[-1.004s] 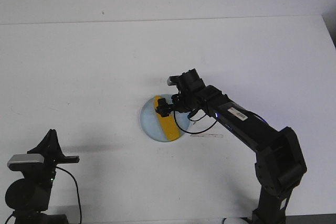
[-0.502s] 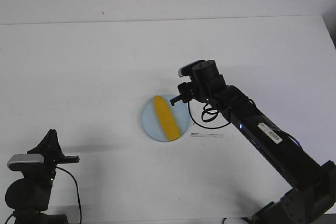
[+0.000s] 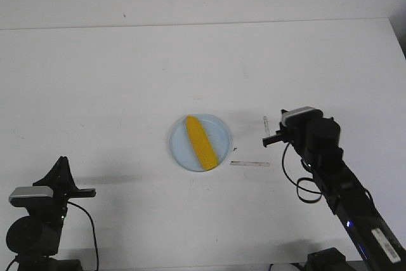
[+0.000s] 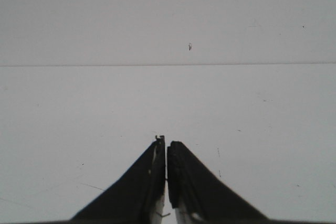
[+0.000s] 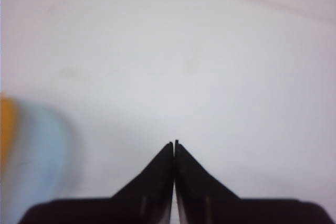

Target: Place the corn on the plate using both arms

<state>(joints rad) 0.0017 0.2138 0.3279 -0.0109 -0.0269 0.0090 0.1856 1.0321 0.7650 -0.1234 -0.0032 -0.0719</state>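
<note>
The yellow corn point(image 3: 200, 142) lies diagonally on the pale blue plate point(image 3: 219, 130) at the middle of the white table. My right gripper point(image 3: 271, 138) is shut and empty, to the right of the plate and apart from it. In the right wrist view its tips point(image 5: 174, 143) meet, and the blurred plate point(image 5: 42, 156) and corn point(image 5: 6, 129) show at the edge. My left gripper point(image 3: 89, 191) sits near the front left, far from the plate. In the left wrist view its jaws point(image 4: 166, 142) are shut on nothing, over bare table.
A thin pale strip point(image 3: 250, 164) lies on the table just right of the plate. The table's far edge point(image 4: 168, 65) meets a white wall.
My right arm has pulled back from over the plate to the right and toward the front. The corn stays on the plate. The left arm has not moved.
</note>
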